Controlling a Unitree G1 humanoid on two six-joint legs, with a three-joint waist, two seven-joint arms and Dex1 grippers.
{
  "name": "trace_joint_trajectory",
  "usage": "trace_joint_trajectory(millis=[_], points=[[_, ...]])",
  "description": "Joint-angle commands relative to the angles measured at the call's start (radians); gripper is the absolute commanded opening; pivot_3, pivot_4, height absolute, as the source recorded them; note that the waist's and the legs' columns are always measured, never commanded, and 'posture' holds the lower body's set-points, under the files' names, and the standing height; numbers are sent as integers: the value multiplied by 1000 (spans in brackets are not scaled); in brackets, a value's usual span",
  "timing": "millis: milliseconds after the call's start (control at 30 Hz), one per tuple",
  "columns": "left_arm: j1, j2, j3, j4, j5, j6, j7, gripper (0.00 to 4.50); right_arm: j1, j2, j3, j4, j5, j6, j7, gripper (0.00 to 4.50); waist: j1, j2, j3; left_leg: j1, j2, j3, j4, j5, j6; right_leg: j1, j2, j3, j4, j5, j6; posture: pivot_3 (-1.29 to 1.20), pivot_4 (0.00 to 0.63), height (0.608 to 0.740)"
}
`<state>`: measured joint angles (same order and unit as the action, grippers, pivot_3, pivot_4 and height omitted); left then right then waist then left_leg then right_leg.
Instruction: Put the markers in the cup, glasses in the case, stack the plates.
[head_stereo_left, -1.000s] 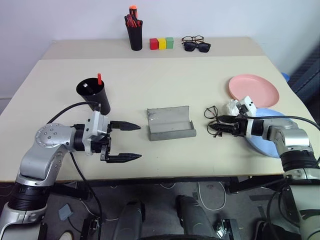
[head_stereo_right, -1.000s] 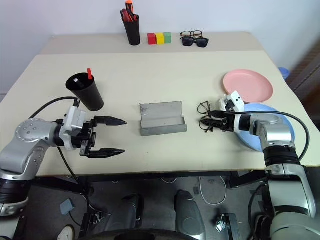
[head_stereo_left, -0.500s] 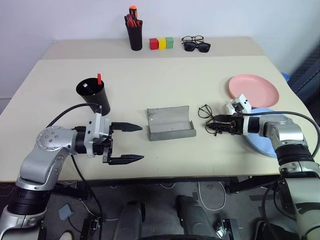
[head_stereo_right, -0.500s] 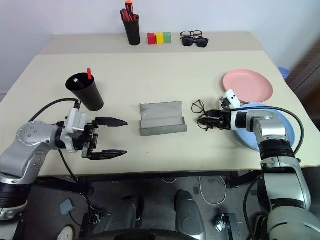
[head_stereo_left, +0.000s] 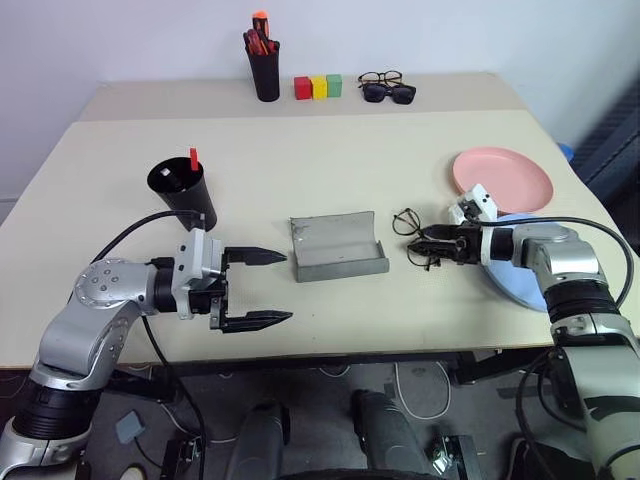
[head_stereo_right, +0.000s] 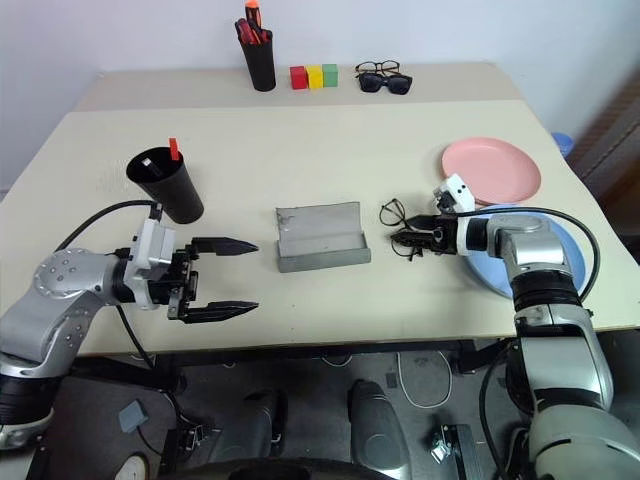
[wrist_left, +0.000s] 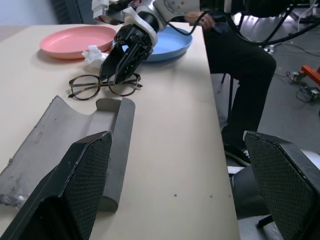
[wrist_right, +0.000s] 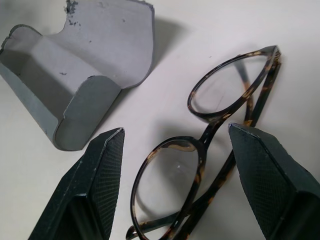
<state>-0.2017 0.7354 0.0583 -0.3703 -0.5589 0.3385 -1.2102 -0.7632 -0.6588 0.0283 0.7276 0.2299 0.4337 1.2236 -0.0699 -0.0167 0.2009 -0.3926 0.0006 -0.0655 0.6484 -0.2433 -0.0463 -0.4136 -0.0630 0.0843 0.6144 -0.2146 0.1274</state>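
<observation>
Grey case (head_stereo_right: 320, 236) lying open mid-table. Just beside it, glasses (head_stereo_right: 398, 215) at the tips of the right gripper (head_stereo_right: 402, 238) — contact hard to judge from here. Pink plate (head_stereo_right: 492, 170) and blue plate (head_stereo_right: 500, 272) behind that arm. Left gripper (head_stereo_right: 240, 277) spread wide, near the black cup (head_stereo_right: 166, 185) — a red marker (head_stereo_right: 173, 149) poking out.

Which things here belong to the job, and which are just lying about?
Job: glasses, case, cup holding markers, pink plate, blue plate.
Lying about: pen pot, coloured blocks, sunglasses, spare spectacles.
</observation>
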Motion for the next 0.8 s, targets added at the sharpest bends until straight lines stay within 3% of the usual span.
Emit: trace_joint_trajectory(millis=[33,100,267,567,800], points=[[12,11,23,-48,-20,4,25,4351,-33,9,-9,23,-8,-29,3,3105,-2,0,0,0,0,0,0,0,0,0,0,0,0,0,0,0,150,740],[22,14,27,-57,-20,7,36,4370,-41,15,-10,38,-14,-37,3,2453,-2,0,0,0,0,0,0,0,0,0,0,0,0,0,0,0,150,740],[40,22,34,-72,-22,8,58,4370,-59,29,-8,74,-27,-58,1,30,-4,0,0,1,0,0,-1,0,0,0,0,0,0,0,0,0,150,740],[59,26,33,-84,-27,3,93,4370,-63,19,-22,77,-31,-115,3,30,0,0,0,2,0,0,0,0,0,3,0,0,-2,0,0,0,150,740],[66,19,25,-65,-23,-5,106,4370,-81,24,-96,-61,52,-182,17,30,-1,1,1,2,0,0,-1,0,0,2,0,0,-2,0,0,0,150,740]])
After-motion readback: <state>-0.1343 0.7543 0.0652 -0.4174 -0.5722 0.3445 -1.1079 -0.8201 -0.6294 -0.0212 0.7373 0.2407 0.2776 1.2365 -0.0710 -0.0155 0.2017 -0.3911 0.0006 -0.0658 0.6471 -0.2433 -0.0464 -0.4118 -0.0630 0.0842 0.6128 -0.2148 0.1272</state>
